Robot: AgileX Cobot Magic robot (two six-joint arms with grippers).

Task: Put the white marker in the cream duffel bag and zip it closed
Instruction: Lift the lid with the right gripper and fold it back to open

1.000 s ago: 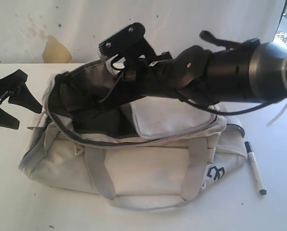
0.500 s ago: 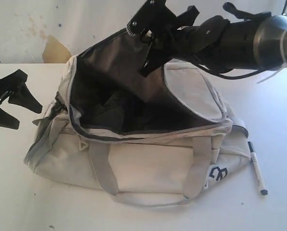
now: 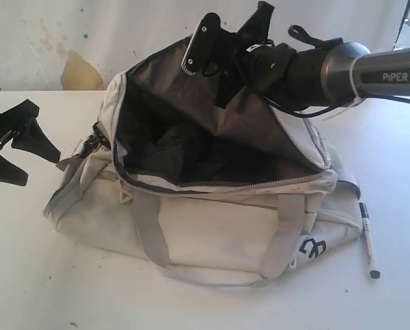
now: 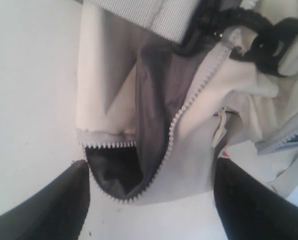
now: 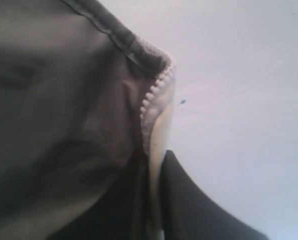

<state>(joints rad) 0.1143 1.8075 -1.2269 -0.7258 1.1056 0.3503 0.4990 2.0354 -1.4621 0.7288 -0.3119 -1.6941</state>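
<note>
Exterior view: nearest the camera, a grey handle strap (image 3: 150,237) is looped down the front wall of the cream duffel bag (image 3: 212,234), which lies on the white counter (image 3: 54,295). The white marker (image 3: 367,240) is found on the counter just beside the bag's right end, outside the bag and touched by neither claw. Left of the bag, the left claw (image 3: 43,170) is held with its jaws spread wide, clear of the fabric. Behind the front wall, the bag is unzipped and its dark grey lining (image 3: 191,151) is exposed. Farthest back, the top flap (image 3: 164,89) is held raised by the right claw (image 5: 156,170), clamped on the flap's zippered edge.
</note>
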